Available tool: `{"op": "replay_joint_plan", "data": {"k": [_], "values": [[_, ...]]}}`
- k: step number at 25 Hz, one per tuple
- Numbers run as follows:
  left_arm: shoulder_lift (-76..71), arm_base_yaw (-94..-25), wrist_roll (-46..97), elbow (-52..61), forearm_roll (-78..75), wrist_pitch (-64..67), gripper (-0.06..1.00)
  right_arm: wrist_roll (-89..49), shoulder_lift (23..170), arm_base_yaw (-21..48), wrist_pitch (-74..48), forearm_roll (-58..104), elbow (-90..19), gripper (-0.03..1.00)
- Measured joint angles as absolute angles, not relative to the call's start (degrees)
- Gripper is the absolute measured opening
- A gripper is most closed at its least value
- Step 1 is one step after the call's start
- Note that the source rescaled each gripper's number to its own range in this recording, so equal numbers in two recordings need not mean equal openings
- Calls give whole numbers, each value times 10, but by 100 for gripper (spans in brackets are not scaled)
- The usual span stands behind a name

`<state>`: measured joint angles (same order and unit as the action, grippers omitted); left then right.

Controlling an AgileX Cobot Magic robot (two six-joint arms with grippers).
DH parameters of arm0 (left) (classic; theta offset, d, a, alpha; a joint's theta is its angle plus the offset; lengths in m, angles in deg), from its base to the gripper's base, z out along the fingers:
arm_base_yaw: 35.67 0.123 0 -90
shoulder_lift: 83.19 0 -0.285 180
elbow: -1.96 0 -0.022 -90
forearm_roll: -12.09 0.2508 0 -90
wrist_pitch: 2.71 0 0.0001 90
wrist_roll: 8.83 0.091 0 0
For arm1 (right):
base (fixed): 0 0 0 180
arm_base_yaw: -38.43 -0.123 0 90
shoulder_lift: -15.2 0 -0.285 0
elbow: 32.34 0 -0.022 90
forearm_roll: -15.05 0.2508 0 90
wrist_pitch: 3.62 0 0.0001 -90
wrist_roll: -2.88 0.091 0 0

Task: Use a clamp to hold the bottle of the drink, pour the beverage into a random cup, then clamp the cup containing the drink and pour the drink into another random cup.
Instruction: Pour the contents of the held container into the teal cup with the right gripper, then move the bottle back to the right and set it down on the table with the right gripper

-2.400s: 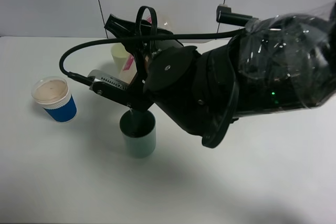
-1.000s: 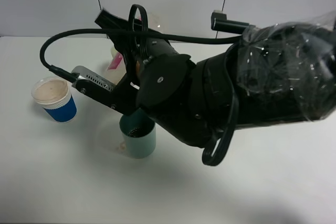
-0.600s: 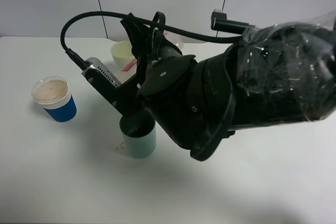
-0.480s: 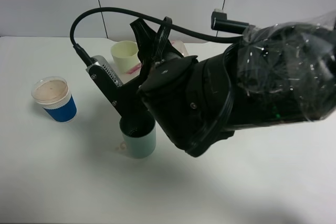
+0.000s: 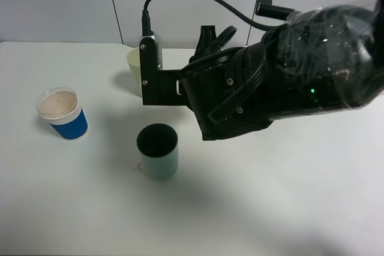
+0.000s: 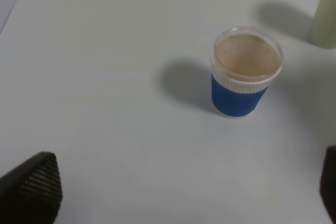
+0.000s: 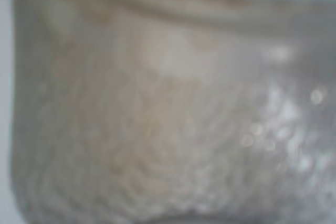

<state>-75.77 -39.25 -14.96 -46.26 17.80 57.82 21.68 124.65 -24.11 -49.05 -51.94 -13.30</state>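
Note:
The teal cup [image 5: 157,151] stands upright at the table's middle; its inside is dark, and I cannot tell the beverage from the wall. The blue-sleeved paper cup [image 5: 62,114] [image 6: 245,72] stands at the left, with a pale inside. My right clamp [image 5: 213,33] is raised behind the teal cup, with its grey bracket [image 5: 150,67] upright. The arm's bulk hides the bottle in the high view. A blurred translucent bottle wall [image 7: 157,108] with a tan band fills the right wrist view. My left gripper [image 6: 181,184] is open over bare table near the paper cup.
A pale yellow-green tumbler [image 5: 134,64] [image 6: 326,14] stands at the back, partly behind the bracket. Small brown drops [image 5: 137,167] lie on the table by the teal cup's left foot. A grey wall runs along the table's far edge.
The right arm has swung from its tilt over the teal cup down and to the right. Its bracket now stands upright and the bottle has gone behind the arm. The cups have not moved.

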Motion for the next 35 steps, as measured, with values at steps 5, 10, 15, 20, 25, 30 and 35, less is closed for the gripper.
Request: {"op": "replay_joint_plan", "data": {"k": [5,10,15,20,25,30,35], "values": [[-758,-393,-150,-463,178,578,100,303,1223,-196,-439,-516,-133,0],[-758,-393,-150,-463,178,578,100,383,1206,-139,-376,-516,-133,0],[-758,-393,-150,-463,178,578,100,411,1204,-91,-320,-514,-133,0],[-758,-393,-150,-463,178,578,100,415,1204,-40,-267,-496,-133,0],[-758,-393,-150,-463,178,578,100,415,1204,15,-200,-456,-133,0],[-758,-393,-150,-463,178,578,100,415,1204,67,-121,-424,-122,0],[-758,-393,-150,-463,178,578,100,411,1204,127,-36,-395,-93,0]]}}
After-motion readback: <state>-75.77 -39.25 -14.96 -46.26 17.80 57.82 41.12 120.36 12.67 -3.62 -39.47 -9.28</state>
